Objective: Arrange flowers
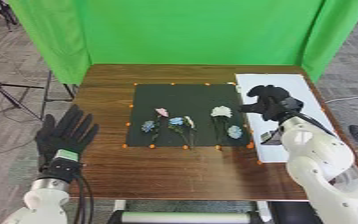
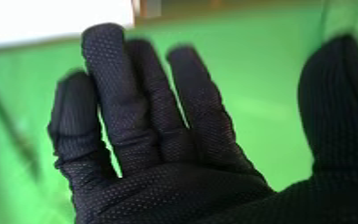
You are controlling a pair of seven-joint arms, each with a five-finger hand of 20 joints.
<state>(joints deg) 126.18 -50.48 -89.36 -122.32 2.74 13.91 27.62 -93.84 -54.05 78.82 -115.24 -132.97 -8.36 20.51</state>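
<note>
In the head view my right hand [image 1: 271,102] is over the white board at the right, right of the flowers. The right wrist view has my right hand [image 2: 167,150] with straight fingers and thumb apart, holding nothing. My left hand [image 1: 64,134] is held up at the table's left edge, fingers straight. On the dark mat [image 1: 198,92] lie a pink flower [image 1: 162,112], a blue flower [image 1: 148,126], another blue flower [image 1: 176,121] beside a pale one [image 1: 190,122], a white flower [image 1: 221,111] and a light blue flower [image 1: 235,132], with green stems.
The white board [image 1: 273,80] lies along the right side of the brown table [image 1: 175,172]; it is partly hidden by my right arm. Small orange markers edge the mat. A green curtain [image 1: 202,30] stands behind the table.
</note>
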